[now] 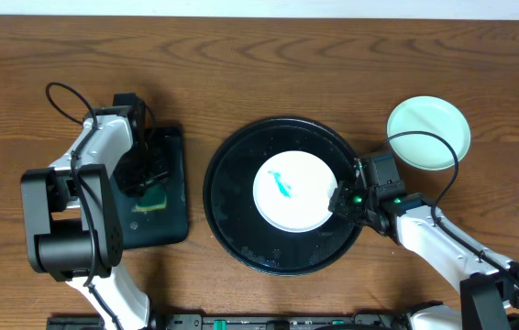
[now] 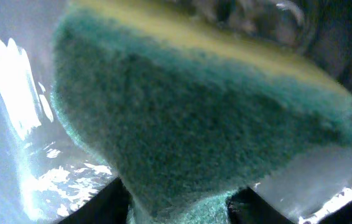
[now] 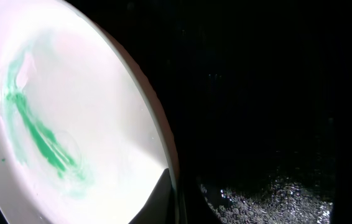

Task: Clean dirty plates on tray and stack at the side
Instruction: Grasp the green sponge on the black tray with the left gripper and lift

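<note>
- While the smeared white plate point(image 1: 293, 191) sits in the round black tray point(image 1: 232, 197), the right gripper point(image 1: 340, 198) pinches its rim.
- The left gripper point(image 1: 148, 180) is part open around a green sponge point(image 2: 194, 124).
- A mint plate point(image 1: 429, 133) lies off to the side.

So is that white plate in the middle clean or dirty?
Dirty. The white plate on the black tray has a teal smear across its centre, plain in both the overhead and right wrist views.

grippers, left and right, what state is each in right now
left gripper: part open around the sponge
right gripper: closed on the rim of the white plate
</note>
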Action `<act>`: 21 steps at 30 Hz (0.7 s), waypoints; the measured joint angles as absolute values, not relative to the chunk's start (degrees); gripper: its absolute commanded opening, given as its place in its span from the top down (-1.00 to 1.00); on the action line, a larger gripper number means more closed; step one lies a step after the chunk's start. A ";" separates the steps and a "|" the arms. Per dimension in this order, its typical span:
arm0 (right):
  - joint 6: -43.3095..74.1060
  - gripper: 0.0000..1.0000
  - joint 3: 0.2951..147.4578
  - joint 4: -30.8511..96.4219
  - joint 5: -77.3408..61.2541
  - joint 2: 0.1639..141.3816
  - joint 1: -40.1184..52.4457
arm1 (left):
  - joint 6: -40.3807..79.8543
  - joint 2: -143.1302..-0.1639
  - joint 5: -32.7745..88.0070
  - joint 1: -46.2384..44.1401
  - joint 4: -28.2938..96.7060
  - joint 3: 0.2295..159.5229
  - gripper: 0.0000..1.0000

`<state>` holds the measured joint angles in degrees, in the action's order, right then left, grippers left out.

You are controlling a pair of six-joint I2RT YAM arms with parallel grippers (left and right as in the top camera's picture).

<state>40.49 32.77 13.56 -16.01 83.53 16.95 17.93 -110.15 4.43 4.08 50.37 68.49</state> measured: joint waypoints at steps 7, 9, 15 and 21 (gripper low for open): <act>40.47 0.97 32.77 13.67 -16.10 83.53 16.95 | 17.96 -108.95 4.60 4.08 50.30 68.49 -0.25; 40.47 0.97 32.77 13.72 -16.12 83.53 16.95 | 17.96 -106.52 4.67 4.08 50.24 68.47 -0.22; 40.45 0.97 32.77 13.82 -16.12 83.53 16.95 | 17.80 -96.20 4.82 4.08 49.45 68.47 0.03; 40.45 0.97 32.77 13.85 -16.12 83.53 16.95 | 16.67 -96.09 4.80 4.08 49.52 68.47 0.07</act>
<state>40.45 32.77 13.85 -16.12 83.53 16.95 16.67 -96.09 4.80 4.08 49.52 68.47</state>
